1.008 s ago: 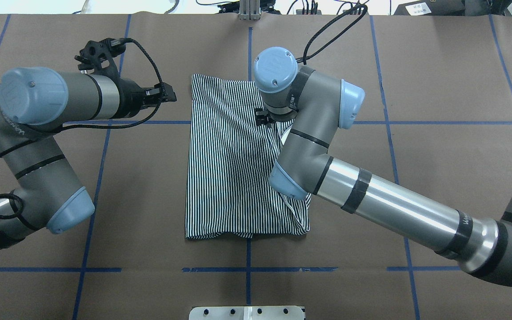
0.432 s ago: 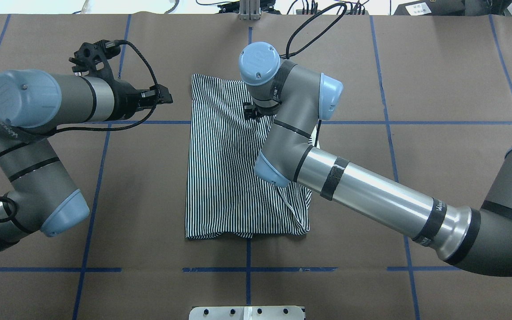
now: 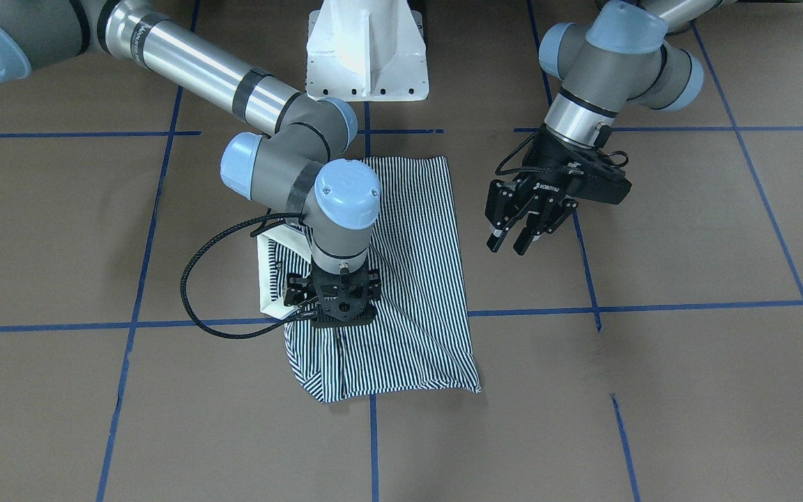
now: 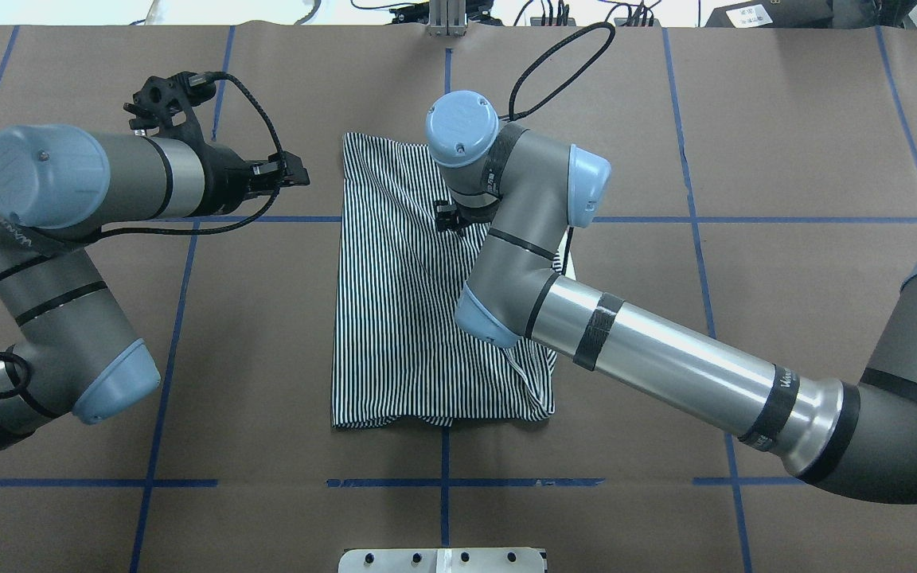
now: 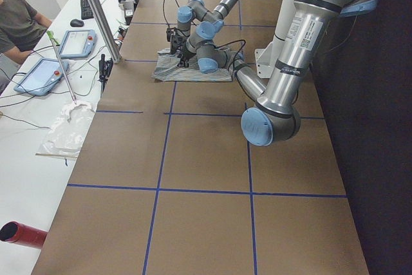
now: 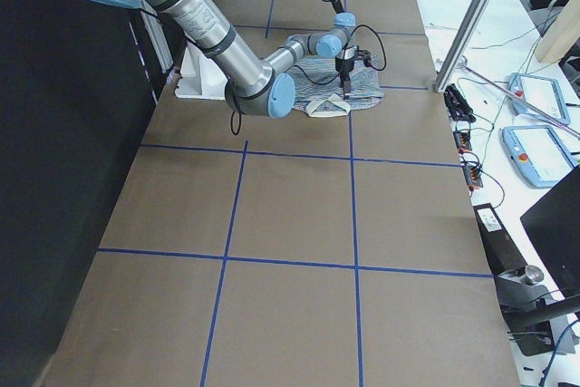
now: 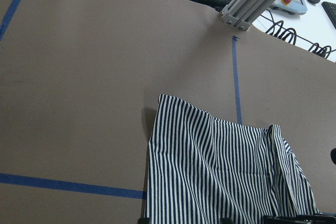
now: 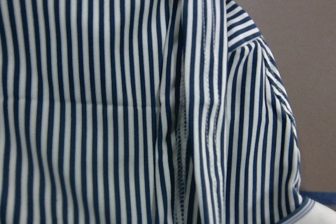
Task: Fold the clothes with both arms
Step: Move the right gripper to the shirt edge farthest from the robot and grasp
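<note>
left black two-finger gripper (image 3: 509, 242): fingers parted, empty, just beside the folded navy-and-white striped polo shirt (image 3: 422, 279). right black gripper (image 3: 337, 317): pointing down onto the shirt; open or closed cannot be told.

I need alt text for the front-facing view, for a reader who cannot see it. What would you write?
A striped shirt lies partly folded on a brown table, and the right gripper points straight down at it beside the white collar. The left gripper hangs open over bare table next to the shirt, not touching it.
</note>
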Robot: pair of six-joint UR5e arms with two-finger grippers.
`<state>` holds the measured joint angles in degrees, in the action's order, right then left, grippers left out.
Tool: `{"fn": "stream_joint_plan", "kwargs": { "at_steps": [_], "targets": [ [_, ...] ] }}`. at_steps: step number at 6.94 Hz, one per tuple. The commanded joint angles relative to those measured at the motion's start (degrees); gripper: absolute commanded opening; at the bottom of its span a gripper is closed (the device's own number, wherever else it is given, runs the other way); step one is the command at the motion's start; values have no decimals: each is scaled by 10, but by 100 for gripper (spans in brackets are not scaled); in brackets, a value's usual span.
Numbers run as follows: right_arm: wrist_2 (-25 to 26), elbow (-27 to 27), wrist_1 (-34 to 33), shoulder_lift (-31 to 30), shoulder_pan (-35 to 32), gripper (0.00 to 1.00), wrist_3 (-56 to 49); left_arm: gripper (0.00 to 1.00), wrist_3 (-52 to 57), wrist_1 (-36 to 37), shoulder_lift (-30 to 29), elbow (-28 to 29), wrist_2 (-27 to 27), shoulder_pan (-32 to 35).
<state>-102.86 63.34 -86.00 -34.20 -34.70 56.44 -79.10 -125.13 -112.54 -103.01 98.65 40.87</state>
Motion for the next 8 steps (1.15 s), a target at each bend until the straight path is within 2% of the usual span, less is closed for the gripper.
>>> {"fn": "stream_joint_plan", "kwargs": {
  "at_steps": [1, 3, 6, 8],
  "targets": [
    [-8, 6, -6, -11, 2, 100, -5, 54, -1, 0, -1, 0, 1, -1],
    [-9, 30, -22, -24, 1, 100, -5, 54, -1, 1, -1, 0, 1, 0],
    [-9, 35, -29, -38, 0, 100, -8, 54, -2, 1, -3, 0, 1, 0],
    [-11, 63, -34, -68, -18, 100, -40, 54, -2, 0, -3, 0, 1, -1]
  ]
}}
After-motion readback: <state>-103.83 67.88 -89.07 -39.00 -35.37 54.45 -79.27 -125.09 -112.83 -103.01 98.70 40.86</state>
